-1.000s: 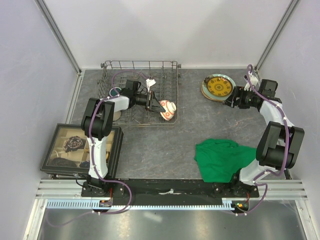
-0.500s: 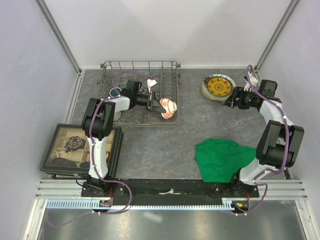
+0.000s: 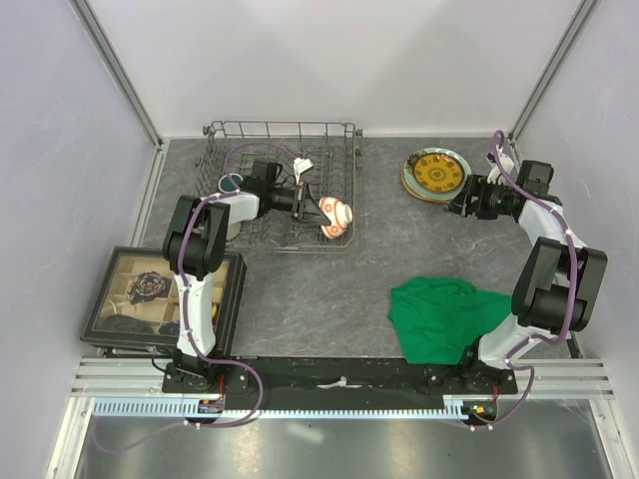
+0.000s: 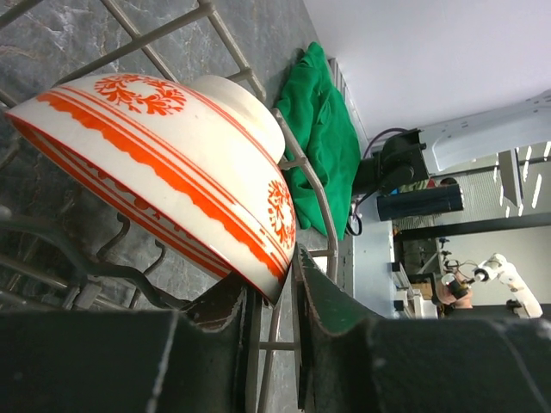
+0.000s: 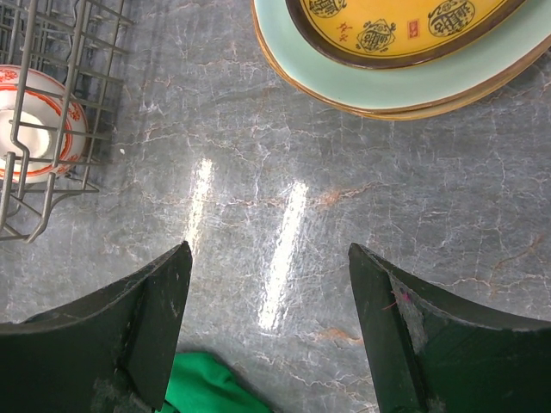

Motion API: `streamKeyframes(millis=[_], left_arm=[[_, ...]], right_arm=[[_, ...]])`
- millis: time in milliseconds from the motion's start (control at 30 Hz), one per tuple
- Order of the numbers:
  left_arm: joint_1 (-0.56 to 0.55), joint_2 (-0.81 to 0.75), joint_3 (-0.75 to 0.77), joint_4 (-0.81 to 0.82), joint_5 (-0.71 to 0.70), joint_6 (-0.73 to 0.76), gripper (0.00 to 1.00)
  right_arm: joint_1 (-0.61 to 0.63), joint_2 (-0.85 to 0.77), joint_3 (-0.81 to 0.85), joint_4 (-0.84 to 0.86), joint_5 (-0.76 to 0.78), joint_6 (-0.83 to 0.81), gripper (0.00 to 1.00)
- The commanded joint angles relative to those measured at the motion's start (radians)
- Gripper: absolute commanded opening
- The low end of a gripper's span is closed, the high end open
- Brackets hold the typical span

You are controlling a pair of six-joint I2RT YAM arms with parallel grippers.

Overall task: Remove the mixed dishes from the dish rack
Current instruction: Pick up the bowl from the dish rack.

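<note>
My left gripper [image 4: 274, 301] is pinched tight on the rim of the bowl [image 4: 164, 163]. The rim sits right between my two jaws. The bowl is tipped on its side at the right end of the rack [image 3: 280, 124]. My right gripper [image 5: 269, 284] is wide open over the table [image 5: 258, 172], near the plates [image 5: 344, 82], and holds nothing

The small red-and-white bowl [image 4: 155, 163] looks smooth and shiny, like glazed china. The grey wire dish rack [image 3: 280, 125] is thin bare metal. The grey marbled table top [image 5: 258, 172] shines. The green cloth [image 3: 439, 314] looks soft and wrinkly.
</note>
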Motion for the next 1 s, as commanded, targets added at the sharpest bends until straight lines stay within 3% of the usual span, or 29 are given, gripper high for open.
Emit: streamKeyframes(millis=[0, 267, 633, 967], left_arm=[[0.005, -0.054, 0.013, 0.065, 0.068, -0.032, 0.02], [0.019, -0.050, -0.014, 0.158, 0.134, -0.065, 0.02], [0.043, -0.012, -0.082, 0.442, 0.154, -0.265, 0.02], [0.065, 0.003, -0.096, 0.461, 0.139, -0.277, 0.02]], right_arm=[[-0.006, 0.005, 0.006, 0.006, -0.032, -0.020, 0.81], [-0.008, 0.012, 0.011, 0.003, -0.041, -0.020, 0.81], [-0.010, 0.012, 0.011, -0.001, -0.049, -0.020, 0.81], [-0.011, 0.016, 0.014, -0.001, -0.054, -0.020, 0.82]])
